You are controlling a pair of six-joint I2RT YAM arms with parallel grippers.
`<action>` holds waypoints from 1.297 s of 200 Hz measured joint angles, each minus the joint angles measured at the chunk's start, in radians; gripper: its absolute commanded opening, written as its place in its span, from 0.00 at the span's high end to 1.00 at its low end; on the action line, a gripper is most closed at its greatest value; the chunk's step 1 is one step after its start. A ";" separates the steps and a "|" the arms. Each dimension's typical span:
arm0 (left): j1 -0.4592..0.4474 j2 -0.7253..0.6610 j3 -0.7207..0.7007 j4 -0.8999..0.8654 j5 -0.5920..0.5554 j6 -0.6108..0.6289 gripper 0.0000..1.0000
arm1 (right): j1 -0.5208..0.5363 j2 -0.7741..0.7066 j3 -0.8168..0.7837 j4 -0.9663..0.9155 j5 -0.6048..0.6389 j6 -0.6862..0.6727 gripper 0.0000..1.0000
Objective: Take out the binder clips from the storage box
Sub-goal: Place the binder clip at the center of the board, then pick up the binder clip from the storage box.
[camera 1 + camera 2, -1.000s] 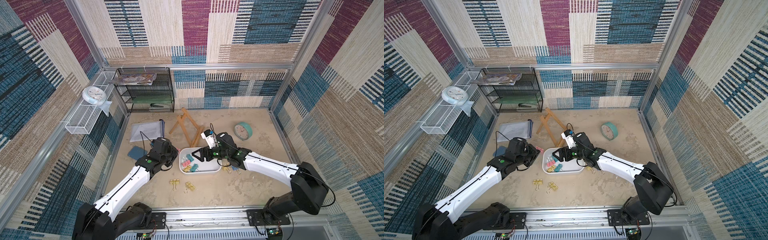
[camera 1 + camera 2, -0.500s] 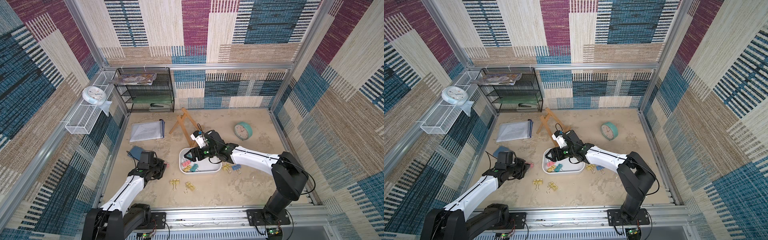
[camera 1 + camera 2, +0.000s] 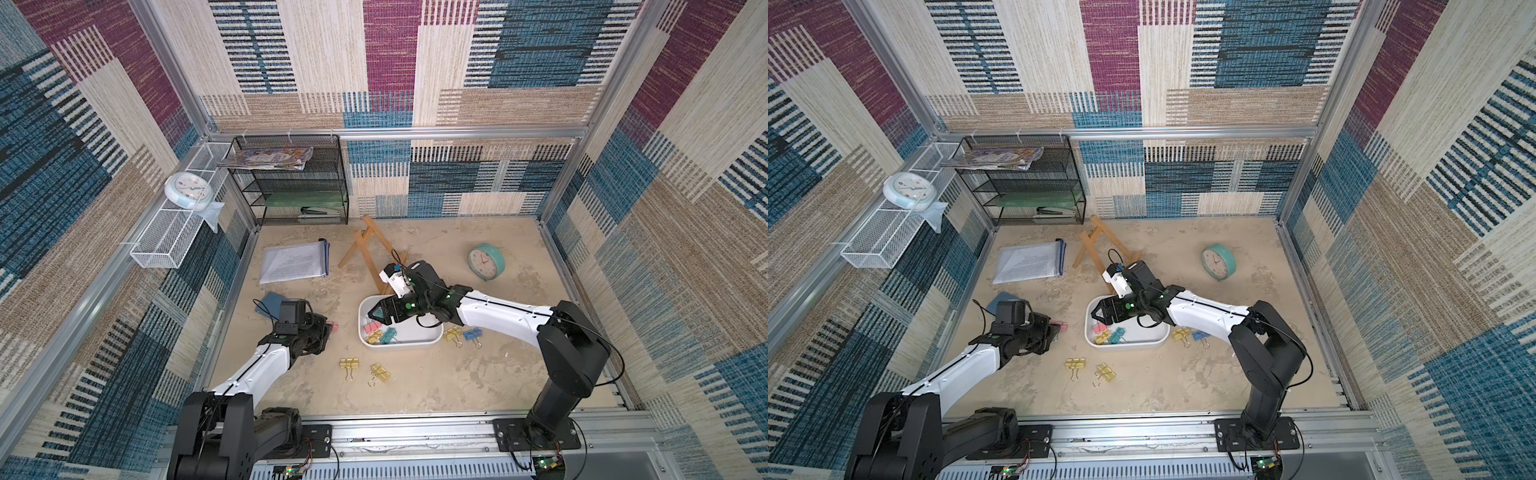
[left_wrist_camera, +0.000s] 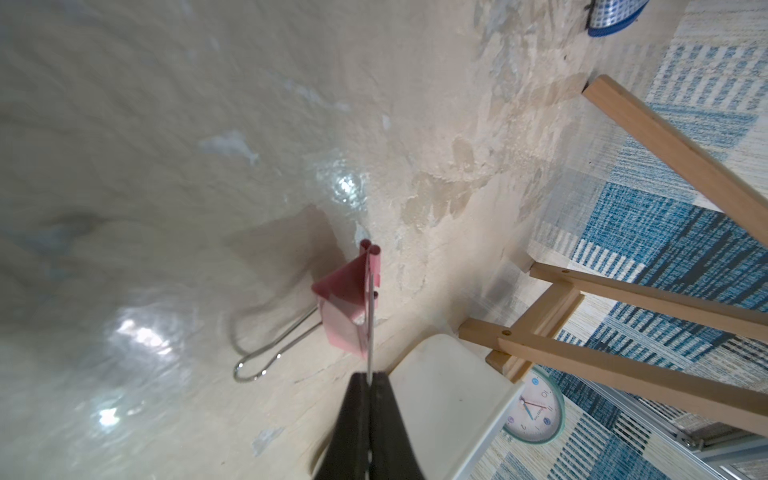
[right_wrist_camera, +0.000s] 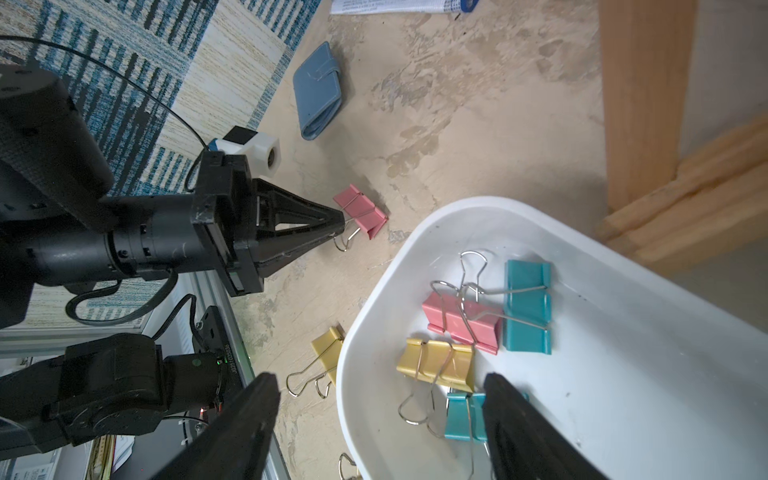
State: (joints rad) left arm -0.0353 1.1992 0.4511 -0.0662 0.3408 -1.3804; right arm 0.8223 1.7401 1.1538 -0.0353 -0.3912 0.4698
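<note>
Patchwork woven walls enclosed a sandy beige table (image 3: 457, 395), storage box (image 3: 415, 332) mid-table just beside a wooden easel (image 5: 644, 104). Four binder clips (image 5: 461, 322) lay inside, bunched at the end nearer the left arm: one pink, one yellow, two teal, wire handles crossing each other. Others were already out on the table: a yellow pair (image 3: 350, 363) in front of the box, a blue clip (image 3: 472, 333) with one more yellow at its far end. Left end effector (image 5: 338, 218) was pinched closed on one thin wire handle of the held pink clip (image 4: 345, 307), low beside the box; contact with the table could not be judged. Right end effector (image 5: 380, 382) hung wide open and empty over the bunched clips. Risks noted: the pinched wire could swivel or slip from the tips; crossed handles could drag a second clip up and drop it back; a finger catching the rim could shove or tip the light box; the easel stood close to the right arm
</note>
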 measured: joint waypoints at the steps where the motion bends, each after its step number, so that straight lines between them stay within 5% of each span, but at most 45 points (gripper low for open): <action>1: 0.000 0.000 0.000 0.000 0.000 0.000 0.84 | 0.000 0.000 0.000 0.000 0.001 0.000 0.19; 47: 0.000 -0.072 0.001 -0.074 -0.049 0.005 0.64 | 0.000 0.000 0.007 -0.043 0.058 -0.033 0.22; 133: -0.014 -0.211 0.132 -0.307 -0.126 0.116 0.60 | 0.004 0.070 0.086 -0.158 0.167 -0.119 0.50; 189: -0.187 -0.164 0.272 -0.386 -0.157 0.236 0.59 | 0.035 0.153 0.177 -0.224 0.244 -0.180 0.54; 259: -0.340 -0.069 0.276 -0.369 -0.193 0.261 0.58 | 0.074 0.232 0.240 -0.267 0.332 -0.217 0.60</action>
State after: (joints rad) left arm -0.3748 1.1297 0.7269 -0.4351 0.1478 -1.1194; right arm 0.8959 1.9720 1.3933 -0.3023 -0.0597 0.2531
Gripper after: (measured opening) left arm 0.422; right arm 0.398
